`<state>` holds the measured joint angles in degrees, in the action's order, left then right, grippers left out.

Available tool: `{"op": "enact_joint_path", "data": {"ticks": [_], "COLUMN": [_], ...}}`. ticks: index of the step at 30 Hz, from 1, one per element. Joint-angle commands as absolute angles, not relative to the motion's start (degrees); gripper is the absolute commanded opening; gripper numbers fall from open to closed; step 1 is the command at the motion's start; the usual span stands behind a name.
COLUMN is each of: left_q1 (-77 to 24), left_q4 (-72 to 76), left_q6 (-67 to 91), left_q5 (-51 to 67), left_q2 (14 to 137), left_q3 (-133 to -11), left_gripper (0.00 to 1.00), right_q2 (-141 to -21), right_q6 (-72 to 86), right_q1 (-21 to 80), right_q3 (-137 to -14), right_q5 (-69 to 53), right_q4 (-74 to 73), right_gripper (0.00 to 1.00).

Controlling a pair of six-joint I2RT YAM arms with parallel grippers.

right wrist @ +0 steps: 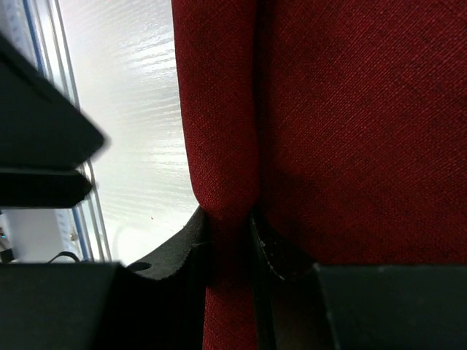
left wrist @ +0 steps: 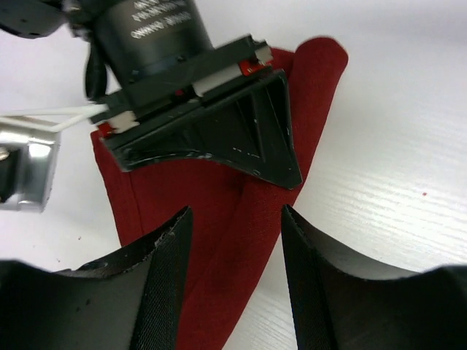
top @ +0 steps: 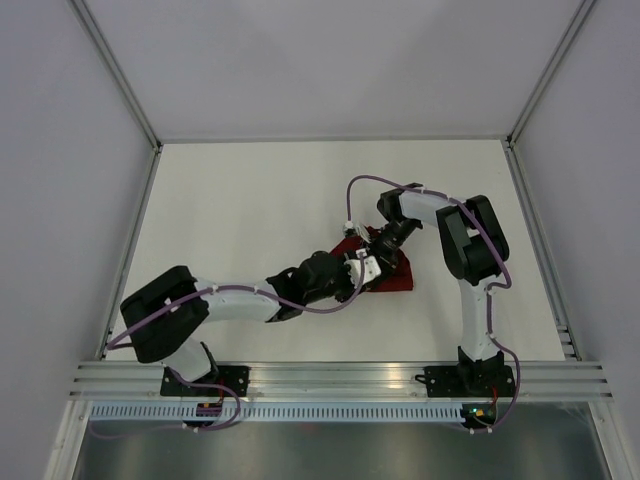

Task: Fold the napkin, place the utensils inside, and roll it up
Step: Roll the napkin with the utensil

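Left wrist view: left fingers [left wrist: 162,281] spread astride the napkin [left wrist: 219,233], right fingers [left wrist: 248,138] ahead clamping its fold.

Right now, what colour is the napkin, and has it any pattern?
The napkin is plain dark red, no pattern; clearest in the right wrist view.

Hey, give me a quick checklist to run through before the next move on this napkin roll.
1. Right claw pinches a napkin fold: ok.
2. Left claw open, straddling the cloth ridge: ok.
3. Knife tucked inside: cannot tell, none visible.
4. Claws apart from each other: cannot tell, very close.
5. Napkin lying on the table, well inside its edges: ok.
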<state>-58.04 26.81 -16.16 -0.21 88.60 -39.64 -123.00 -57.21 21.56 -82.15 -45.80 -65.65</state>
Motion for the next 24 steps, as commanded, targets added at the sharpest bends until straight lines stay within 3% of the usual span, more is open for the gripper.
{"op": "enact_joint_path", "data": {"ticks": [1,16,19,24], "left_q1": [-59.8,-59.8,-58.5,-54.9], "left_q4": [26.0,13.9,11.9,7.0], "left_q6": [-26.5,-31.2,-29.5,-25.8], "left_q5": [-3.8,4.1,6.1,12.3], "left_q2": [92.7,104.2,105.4,107.3], "left_q3": [-43.0,-52.2,-53.0,-55.6], "left_gripper": [0.57,0.61,0.56,0.35], "right_q2": [-128.5,-129.7,-129.8,-128.8], "right_q6": [-60.6,-60.2,-60.2,-59.4], "right_q1": [22.0,21.0,20.8,20.4], "right_q3": [-81.9,-82.6,-82.6,-81.7], "right_q5": [-41.0,-39.5,-39.7,-40.3], "right_q4": [-63.5,-63.5,-63.2,-61.8], "right_gripper": [0.15,0.15,0.15,0.19]}}
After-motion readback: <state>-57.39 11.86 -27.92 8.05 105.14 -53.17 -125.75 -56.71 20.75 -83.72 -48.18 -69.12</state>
